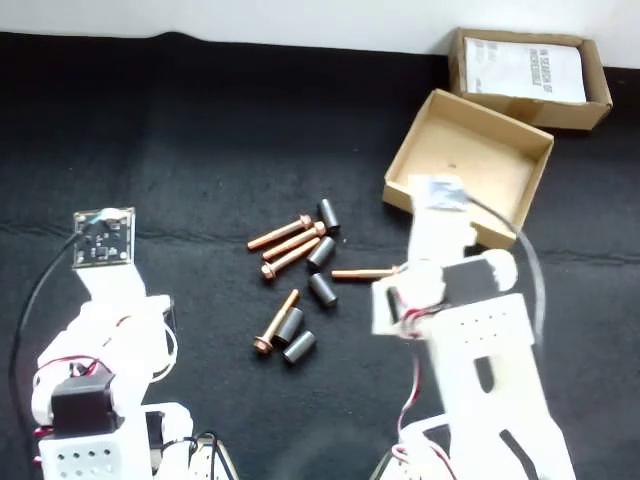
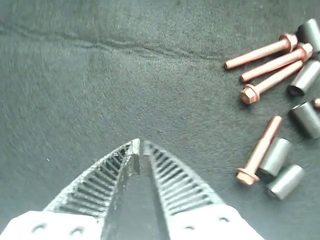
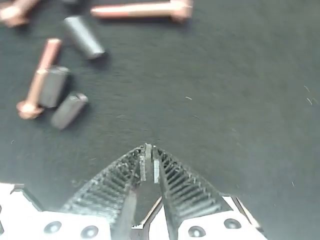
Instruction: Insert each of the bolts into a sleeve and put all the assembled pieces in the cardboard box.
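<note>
Several copper bolts and several dark grey sleeves lie loose on the black cloth in the middle. Three bolts point(image 1: 290, 243) lie side by side, a single bolt point(image 1: 365, 272) lies toward the right arm, and another bolt point(image 1: 277, 322) rests against two sleeves point(image 1: 290, 326). No bolt sits in a sleeve. The open cardboard box point(image 1: 475, 165) stands empty at the back right. My left gripper point(image 2: 139, 150) is slightly open and empty, over bare cloth beside the bolts point(image 2: 260, 152). My right gripper point(image 3: 149, 152) is shut and empty too, short of the single bolt point(image 3: 142, 10) and a sleeve point(image 3: 85, 37).
A second cardboard box point(image 1: 530, 75) with a printed sheet in it stands behind the open one. The right arm's white body point(image 1: 480, 340) covers the cloth just in front of the open box. Bare black cloth stretches along the left and back.
</note>
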